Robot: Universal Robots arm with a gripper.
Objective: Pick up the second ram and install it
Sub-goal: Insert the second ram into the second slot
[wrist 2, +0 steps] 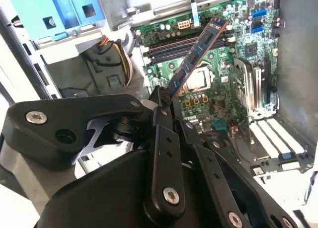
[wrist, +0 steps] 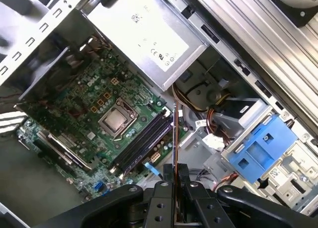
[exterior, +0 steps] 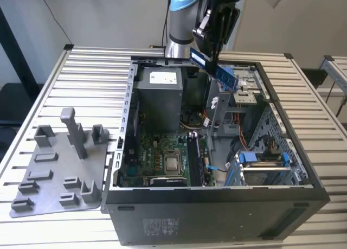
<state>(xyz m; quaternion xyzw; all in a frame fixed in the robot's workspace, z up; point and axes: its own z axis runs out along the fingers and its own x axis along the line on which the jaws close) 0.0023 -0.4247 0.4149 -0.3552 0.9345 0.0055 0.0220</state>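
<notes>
My gripper is shut on the second ram, a long narrow stick held tilted in the air above the back of the open computer case. In the second wrist view the second ram juts out from between the black fingers, above the green motherboard. The first wrist view has the stick edge-on, rising from the gripper over the dark memory slots. These slots lie beside the processor socket, well below the stick.
A grey power supply stands at the case's back. A blue drive bracket and cables fill the side at the exterior view's right. A grey fixture plate with upright holders lies on the slatted table at the exterior view's left.
</notes>
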